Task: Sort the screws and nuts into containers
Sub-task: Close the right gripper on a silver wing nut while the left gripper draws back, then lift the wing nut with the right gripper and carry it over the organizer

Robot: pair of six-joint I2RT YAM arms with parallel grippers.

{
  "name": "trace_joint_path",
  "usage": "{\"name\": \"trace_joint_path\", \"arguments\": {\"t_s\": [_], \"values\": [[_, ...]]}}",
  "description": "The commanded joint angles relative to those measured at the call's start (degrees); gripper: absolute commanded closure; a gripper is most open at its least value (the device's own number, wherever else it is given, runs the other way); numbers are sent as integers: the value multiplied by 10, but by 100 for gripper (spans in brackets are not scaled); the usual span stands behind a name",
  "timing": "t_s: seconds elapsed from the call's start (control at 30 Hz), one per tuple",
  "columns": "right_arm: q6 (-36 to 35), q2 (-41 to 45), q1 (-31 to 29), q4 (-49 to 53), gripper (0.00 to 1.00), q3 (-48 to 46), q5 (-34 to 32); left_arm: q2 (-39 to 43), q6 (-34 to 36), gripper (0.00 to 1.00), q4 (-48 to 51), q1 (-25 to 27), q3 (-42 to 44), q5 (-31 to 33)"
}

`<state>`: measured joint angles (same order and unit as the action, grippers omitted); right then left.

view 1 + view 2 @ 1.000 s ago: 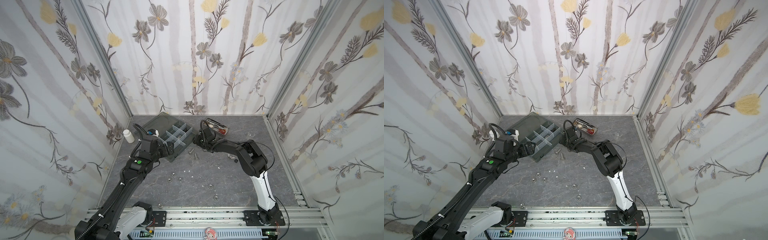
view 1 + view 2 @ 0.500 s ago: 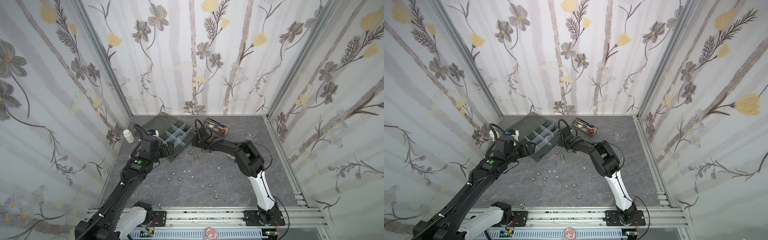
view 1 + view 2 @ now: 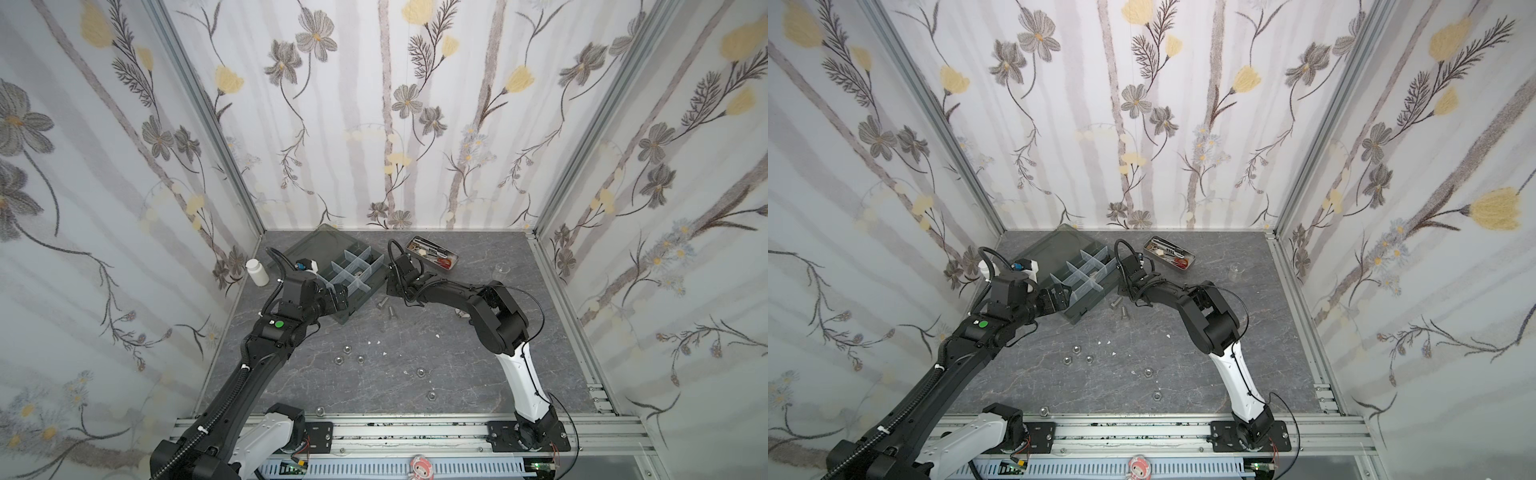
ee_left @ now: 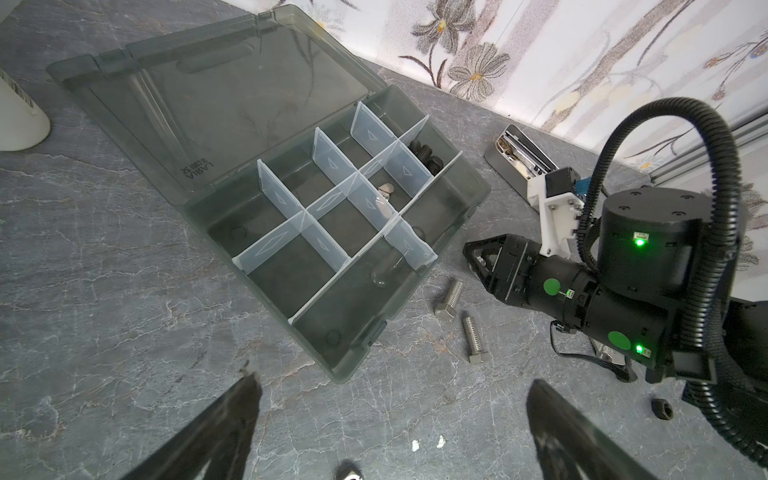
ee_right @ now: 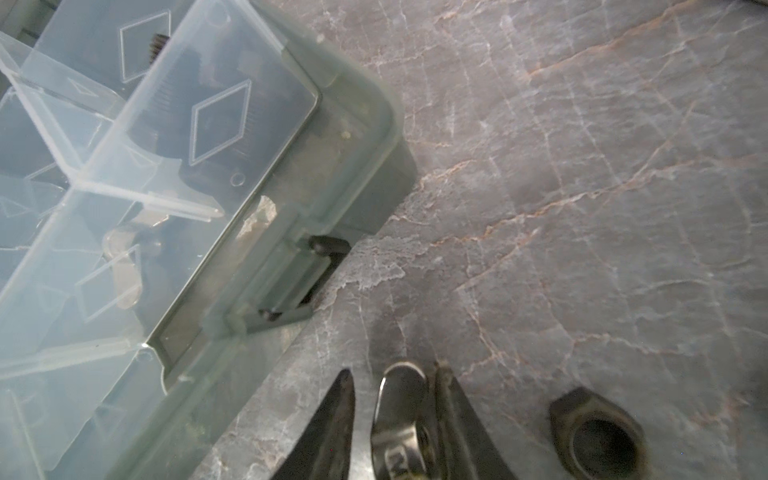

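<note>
Right gripper [image 5: 392, 370]: jaws narrowed around a silver screw [image 5: 401, 415], just off the box [image 5: 374, 124] corner; can't tell if it's clamped. Left gripper [image 4: 392, 382]: wide open, empty, over the table [image 4: 124, 291] near the box. Two loose screws [image 4: 451, 297] lie beside the box. Black nut [image 5: 596, 432] sits just beside the right gripper.

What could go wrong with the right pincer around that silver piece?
The silver piece sits inside the right pincer with a gap on one side; it may slip.
The black nut lies right beside it and could get knocked.
The organizer box wall is close; a lift might clip it.
</note>
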<state>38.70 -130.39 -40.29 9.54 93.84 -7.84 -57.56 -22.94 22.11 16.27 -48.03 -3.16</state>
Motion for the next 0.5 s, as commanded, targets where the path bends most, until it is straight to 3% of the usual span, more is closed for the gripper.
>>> {"name": "trace_joint_path", "arguments": {"t_s": [0.0, 0.47], "values": [[-10, 0, -6, 70, 65, 0, -5, -1, -1, 0, -14, 0, 1, 6], [-38, -1, -18, 94, 78, 1, -37, -3, -1, 0, -13, 0, 3, 8]]}}
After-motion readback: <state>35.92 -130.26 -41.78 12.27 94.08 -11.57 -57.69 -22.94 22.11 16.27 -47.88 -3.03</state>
